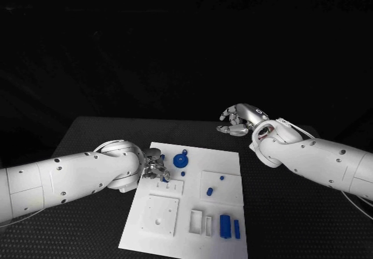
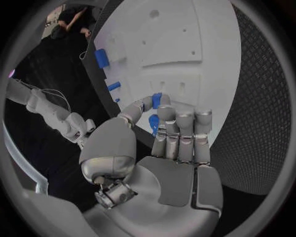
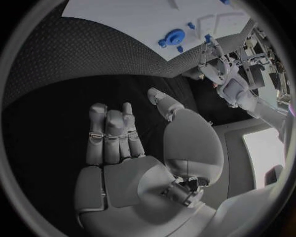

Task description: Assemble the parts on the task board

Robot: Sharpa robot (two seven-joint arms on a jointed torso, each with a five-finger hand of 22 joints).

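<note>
- Two arms over a black surface [image 1: 93, 129] in the head view, with the white board [image 1: 194, 216] lying in the middle.
- Left hand [image 1: 154, 167] sits at the board's far-left edge, pinching a small blue peg [image 1: 163, 174] right over a little slotted block.
- Other blue parts on the board: a gear [image 1: 180, 160] near the far edge, a small bit [image 1: 221, 177] and a plug [image 1: 209, 191] on a raised plate, and two bars [image 1: 229, 225] at the near corner.
- Right hand [image 1: 239, 120] is off the board, well apart over the bare surface, fingers loosely curled and holding nothing.
- Left wrist view: the hand [image 2: 163, 148] has the peg [image 2: 156, 100] between thumb and fingertip, just above the board [image 2: 185, 44].
- Right wrist view: the hand [image 3: 132, 148] has its fingers close together with nothing in them; the gear [image 3: 170, 38] shows on the board [image 3: 123, 12] beyond.
</note>
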